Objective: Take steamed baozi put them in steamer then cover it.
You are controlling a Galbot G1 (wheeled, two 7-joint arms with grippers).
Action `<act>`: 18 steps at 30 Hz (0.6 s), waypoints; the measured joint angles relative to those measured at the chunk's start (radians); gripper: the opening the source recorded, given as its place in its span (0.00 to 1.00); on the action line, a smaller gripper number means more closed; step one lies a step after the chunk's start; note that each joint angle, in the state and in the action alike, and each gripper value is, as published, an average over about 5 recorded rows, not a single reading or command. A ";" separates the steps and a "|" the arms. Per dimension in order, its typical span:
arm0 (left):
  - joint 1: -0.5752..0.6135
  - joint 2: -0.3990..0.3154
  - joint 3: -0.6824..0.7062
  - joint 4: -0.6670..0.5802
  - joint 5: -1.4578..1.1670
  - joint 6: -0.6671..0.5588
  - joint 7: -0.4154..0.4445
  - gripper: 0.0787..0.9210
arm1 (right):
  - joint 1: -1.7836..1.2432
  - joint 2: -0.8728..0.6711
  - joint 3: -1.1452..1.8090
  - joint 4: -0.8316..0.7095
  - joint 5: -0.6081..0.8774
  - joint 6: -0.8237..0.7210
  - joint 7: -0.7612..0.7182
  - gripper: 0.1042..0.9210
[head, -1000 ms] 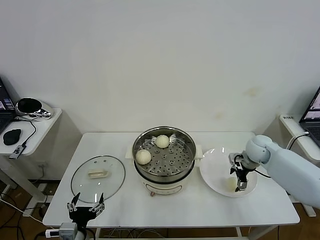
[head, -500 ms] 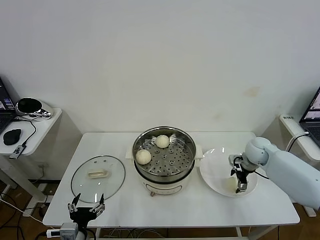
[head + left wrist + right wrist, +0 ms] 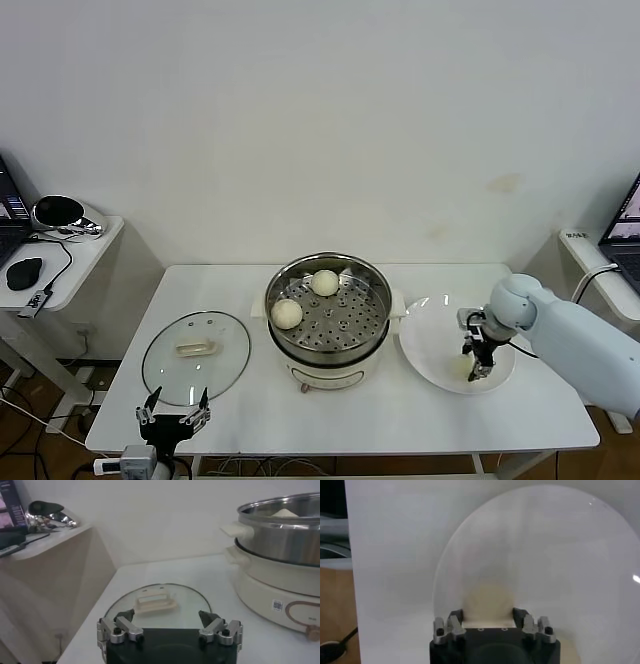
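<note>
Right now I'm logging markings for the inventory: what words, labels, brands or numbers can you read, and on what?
None can be read.
The steamer has a small square code sticker and a rounded outline marking on its white base: too small to read.
The cover and white plate: no text visible.

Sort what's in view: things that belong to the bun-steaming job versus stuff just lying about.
Job:
- steamer with two baozi inside
- baozi on plate, between the right gripper's fingers
- white plate
- glass lid on the table
- left gripper, open, waiting

Lying about:
- computer mouse
- shiny metal object on the side table
</note>
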 measured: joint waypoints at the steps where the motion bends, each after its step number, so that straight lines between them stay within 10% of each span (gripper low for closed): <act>1: -0.001 -0.001 0.000 0.000 0.000 0.000 0.000 0.88 | 0.007 -0.004 -0.004 0.003 0.005 -0.001 -0.002 0.54; 18: -0.024 0.001 -0.017 -0.002 -0.023 0.000 -0.011 0.88 | 0.500 0.087 -0.269 -0.071 0.303 0.236 -0.132 0.53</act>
